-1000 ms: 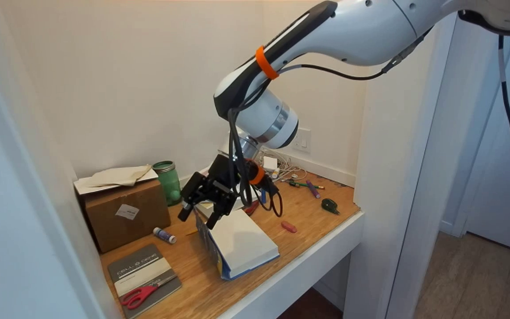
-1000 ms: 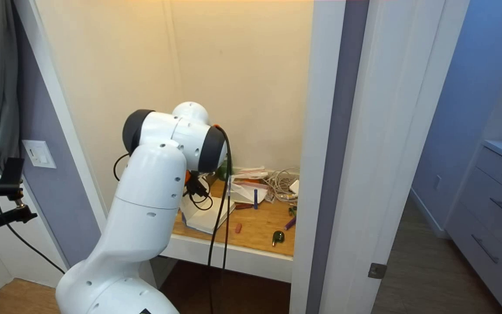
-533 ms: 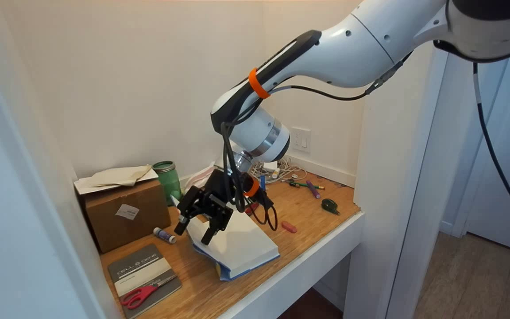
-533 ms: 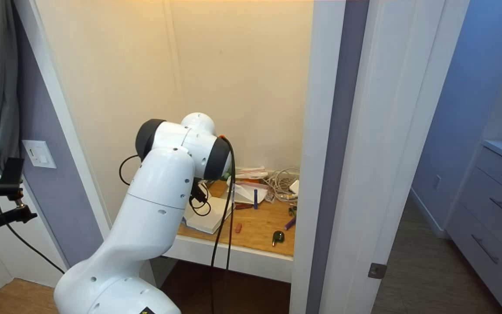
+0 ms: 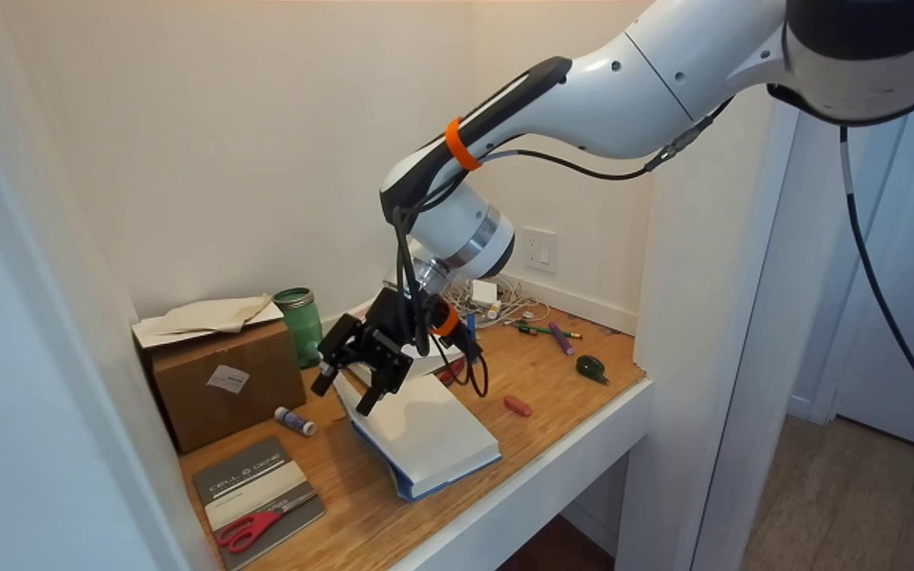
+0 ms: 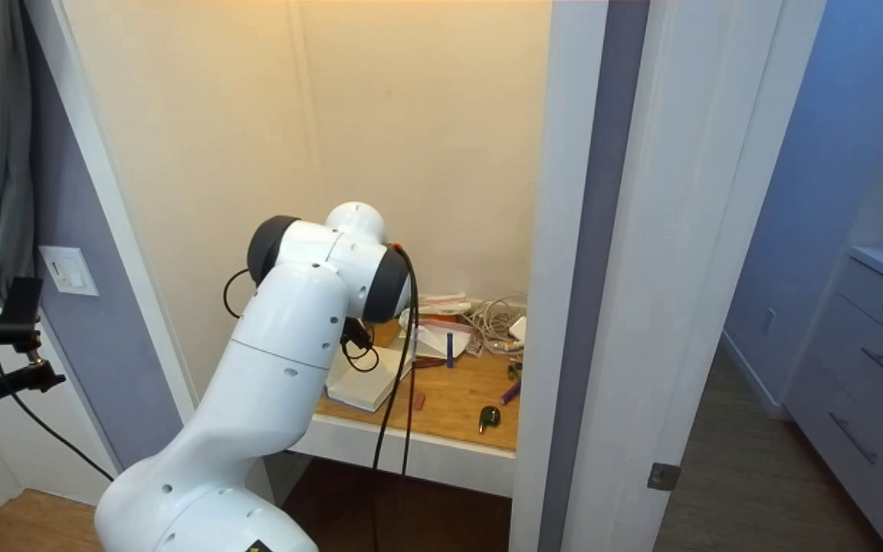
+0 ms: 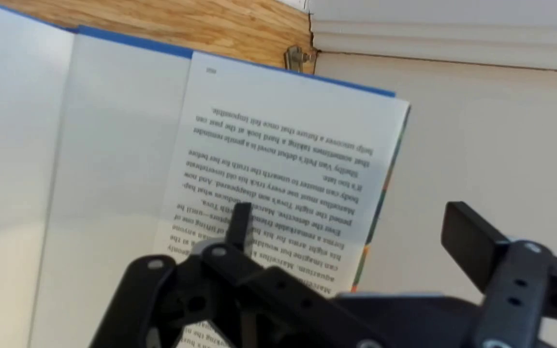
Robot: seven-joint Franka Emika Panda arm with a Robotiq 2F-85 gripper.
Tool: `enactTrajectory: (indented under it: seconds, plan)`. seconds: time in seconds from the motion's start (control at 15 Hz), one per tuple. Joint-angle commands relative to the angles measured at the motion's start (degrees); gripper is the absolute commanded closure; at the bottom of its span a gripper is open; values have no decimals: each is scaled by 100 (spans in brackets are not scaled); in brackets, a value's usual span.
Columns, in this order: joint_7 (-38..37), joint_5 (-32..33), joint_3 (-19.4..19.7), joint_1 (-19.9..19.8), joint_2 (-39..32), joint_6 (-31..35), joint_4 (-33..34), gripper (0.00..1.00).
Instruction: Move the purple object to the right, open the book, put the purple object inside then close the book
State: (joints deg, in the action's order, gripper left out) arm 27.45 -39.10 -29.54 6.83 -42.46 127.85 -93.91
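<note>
Down comes the cover (image 7: 114, 145), flatter than a second ago | book (image 5: 437, 428) open! | gripper (image 5: 343, 396) wide, holding nothing | purple marker (image 5: 561, 339), on the bench (image 5: 522, 365), likely next

In an exterior view we find the book (image 5: 433, 428) near the front edge of the tabletop (image 5: 362, 515), with the tool (image 5: 343, 393) over its left side. Left of the book we have the notebook (image 5: 239, 477), with the scissors (image 5: 247, 531) on it. Behind the notebook stands the box (image 5: 266, 404), bearing papers (image 5: 215, 316); the tube (image 5: 295, 421) lies just in front of it, and the jar (image 5: 302, 327) stands beside its right end. Right of the book, in both exterior views, we see the pen (image 5: 561, 340); the cables (image 5: 514, 304) lie farther back.
</note>
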Motion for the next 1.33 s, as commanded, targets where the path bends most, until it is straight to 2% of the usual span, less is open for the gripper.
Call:
enactTrajectory:
  seconds: [0.0,0.27,0.47,0.93,1.27]
  plan:
    - [109,-153,172,-32,397,92,-114,0]
    - [277,-383,120,-74,377,-3,18,0]
    - [421,-428,110,33,312,-114,159,0]
    - [271,35,450,537,-355,-288,556,0]
    - [448,-41,255,552,-845,-383,928,0]
